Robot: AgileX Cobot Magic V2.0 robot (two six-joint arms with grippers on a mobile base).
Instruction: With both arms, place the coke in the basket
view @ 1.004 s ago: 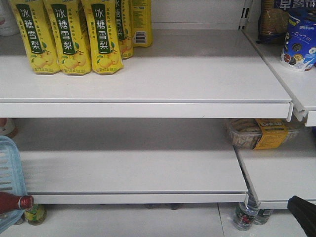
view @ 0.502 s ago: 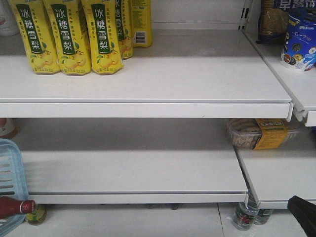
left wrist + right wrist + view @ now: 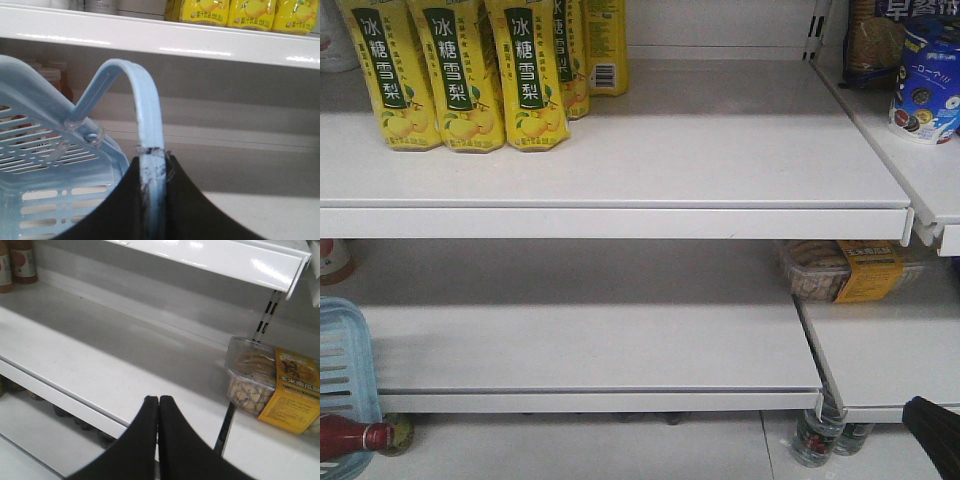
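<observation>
The coke (image 3: 350,438) lies on its side at the lower left edge of the front view, its red cap pointing right and its dark body running out of the frame to the left. It sits inside the near corner of the basket (image 3: 342,362), whose light blue slotted wall rises just above it and whose rim shows again just below it.

The left tool (image 3: 152,200) is clamped on the basket handle (image 3: 145,115). In the left wrist view the pale blue loop runs up between the two black fingers (image 3: 195,210) and arches over to its hinge on the basket rim. The slotted inside of the basket fills the lower left of that view.

The right tool (image 3: 158,412) has its two black fingers pressed together with nothing between them. It hovers in front of the lower shelf (image 3: 100,360), near its front edge. In the front view only a black tip (image 3: 932,432) shows at the lower right corner.

On the upper shelf (image 3: 670,150), at the far left, stand yellow drink bottles (image 3: 460,75) with green labels. To the right on the lower level lies a clear snack box (image 3: 265,390) with a yellow label. Small bottles (image 3: 817,438) stand on the floor beneath the shelves.
</observation>
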